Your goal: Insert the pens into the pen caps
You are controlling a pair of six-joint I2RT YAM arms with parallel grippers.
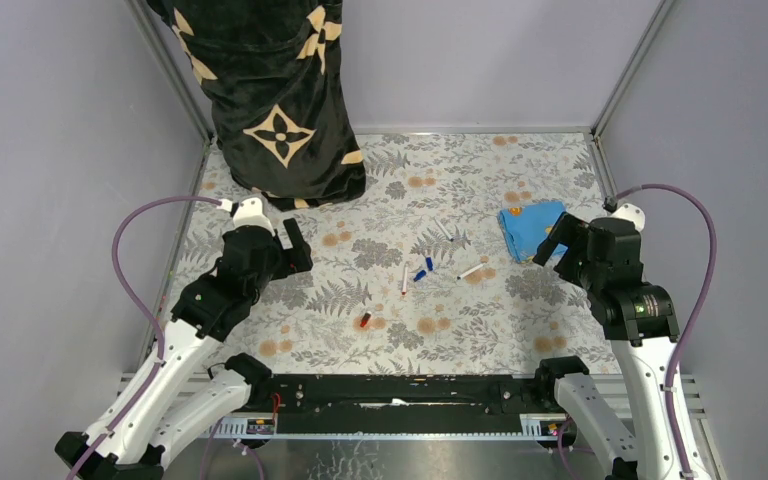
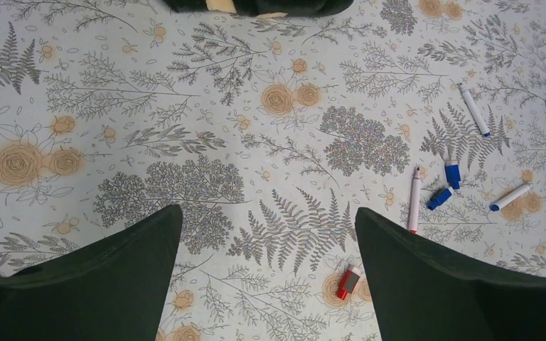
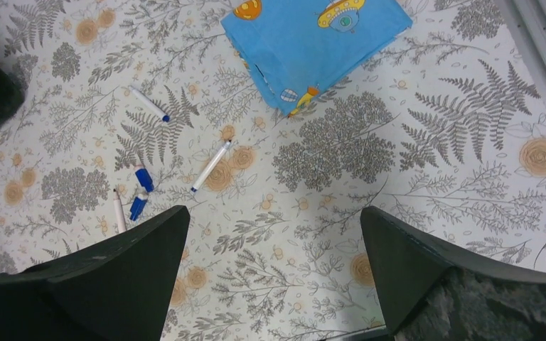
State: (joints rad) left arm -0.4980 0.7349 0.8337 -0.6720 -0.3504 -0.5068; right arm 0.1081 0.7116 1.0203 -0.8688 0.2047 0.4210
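Observation:
Three white pens lie mid-table: a red-tipped one (image 1: 404, 279) (image 2: 414, 199), a blue-tipped one (image 1: 444, 230) (image 2: 474, 109) farther back, and another blue-tipped one (image 1: 470, 271) (image 2: 510, 197) to the right. Two blue pen caps (image 1: 428, 264) (image 1: 419, 274) lie between them, also visible in the left wrist view as blue caps (image 2: 453, 173) (image 2: 439, 198). A red cap (image 1: 364, 320) (image 2: 348, 282) lies nearer, just inside my left gripper's right finger. My left gripper (image 1: 295, 248) (image 2: 269, 220) hovers open to the left of the pens. My right gripper (image 1: 558, 240) (image 3: 274, 220) hovers open to their right, empty.
A folded blue cloth (image 1: 532, 225) (image 3: 313, 42) lies just beyond my right gripper. Black fabric with a tan flower pattern (image 1: 280, 100) hangs over the back left corner. Metal frame posts and grey walls enclose the floral-patterned table (image 1: 480, 160).

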